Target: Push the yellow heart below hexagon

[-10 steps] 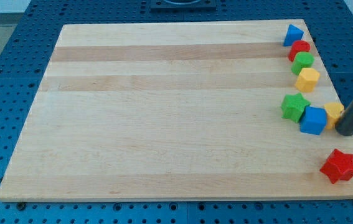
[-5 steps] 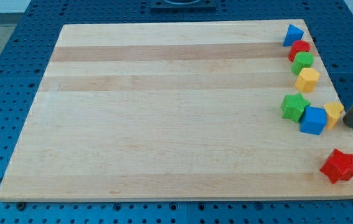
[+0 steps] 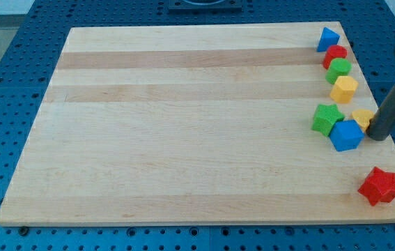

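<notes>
The yellow heart [image 3: 361, 116] lies near the board's right edge, partly hidden by my rod. My tip [image 3: 377, 134] touches its right side. The yellow hexagon [image 3: 344, 89] sits just above it, a little to the left. A blue cube [image 3: 346, 135] touches the heart's lower left, and a green star [image 3: 327, 118] lies left of the heart.
Above the hexagon, along the right edge, lie a green block [image 3: 338, 70], a red block [image 3: 335, 54] and a blue triangle [image 3: 327, 38]. A red star [image 3: 379, 185] sits at the lower right corner. The wooden board [image 3: 183, 125] rests on a blue pegboard.
My tip has moved left and up against the yellow heart. The heart, the blue cube and the green star have each shifted a little to the left.
</notes>
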### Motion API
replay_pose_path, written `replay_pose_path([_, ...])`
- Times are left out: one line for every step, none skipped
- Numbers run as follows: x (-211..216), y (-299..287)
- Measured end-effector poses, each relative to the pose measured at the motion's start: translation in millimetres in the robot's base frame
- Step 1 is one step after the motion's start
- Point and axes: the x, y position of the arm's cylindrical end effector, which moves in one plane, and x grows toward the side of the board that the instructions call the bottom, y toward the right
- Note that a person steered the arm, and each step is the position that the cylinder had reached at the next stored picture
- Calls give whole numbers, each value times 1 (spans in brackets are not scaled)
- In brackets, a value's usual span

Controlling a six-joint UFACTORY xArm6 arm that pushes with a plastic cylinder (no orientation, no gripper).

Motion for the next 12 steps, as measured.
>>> replay_pose_path([0,-1])
replay_pose_path([0,-1])
replay_pose_path([0,-1])
replay_pose_path([0,-8])
replay_pose_path([0,-20])
replay_pose_path([0,-27])
replay_pose_path([-3,-27])
replay_pose_path([-8,-27])
replay_pose_path([-15,-27])
replay_pose_path([-17,-27])
replay_pose_path([-17,-24])
replay_pose_path([-15,-14])
